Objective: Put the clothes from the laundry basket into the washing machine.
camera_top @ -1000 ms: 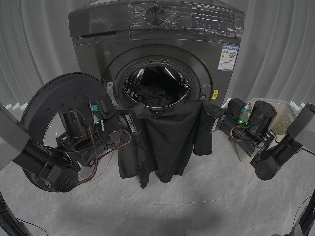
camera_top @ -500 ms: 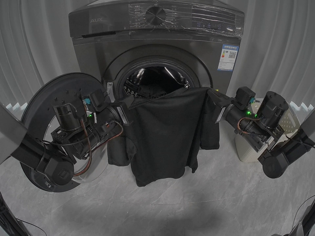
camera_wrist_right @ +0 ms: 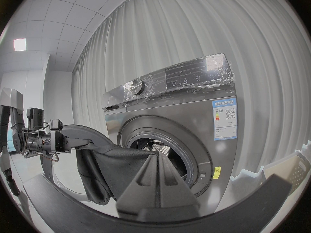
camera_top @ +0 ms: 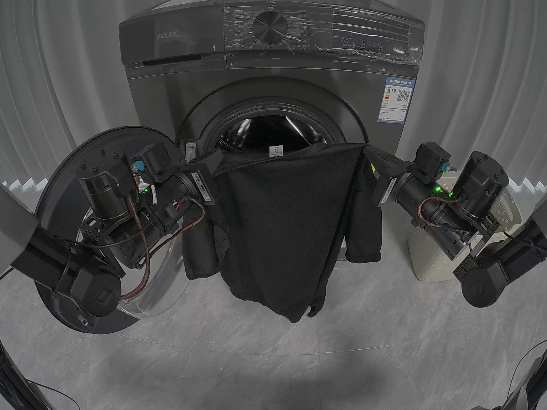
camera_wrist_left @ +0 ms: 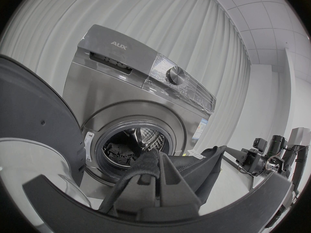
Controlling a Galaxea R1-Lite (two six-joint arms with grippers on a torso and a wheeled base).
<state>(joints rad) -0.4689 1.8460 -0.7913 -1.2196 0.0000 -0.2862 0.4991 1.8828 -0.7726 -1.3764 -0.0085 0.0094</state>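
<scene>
A black shirt (camera_top: 285, 223) hangs stretched between my two grippers in front of the grey washing machine (camera_top: 273, 86). My left gripper (camera_top: 215, 162) is shut on one shoulder of it and my right gripper (camera_top: 367, 156) on the other. The shirt's top edge crosses the lower part of the round drum opening (camera_top: 268, 135); its hem dangles above the floor. In the left wrist view the fingers (camera_wrist_left: 158, 156) pinch the shirt (camera_wrist_left: 194, 172), and dark clothes (camera_wrist_left: 118, 152) lie in the drum. The right wrist view shows its gripper (camera_wrist_right: 157, 157) closed on the shirt (camera_wrist_right: 110, 169).
The machine's round door (camera_top: 114, 140) stands swung open on the left, behind my left arm. A white laundry basket (camera_top: 423, 257) sits on the floor at the right, partly behind my right arm. Grey tiled floor lies in front; curtains hang behind the machine.
Both grippers have risen and spread apart with the shirt. Its top edge went from below the drum opening up to across it, and the cloth is pulled tauter.
</scene>
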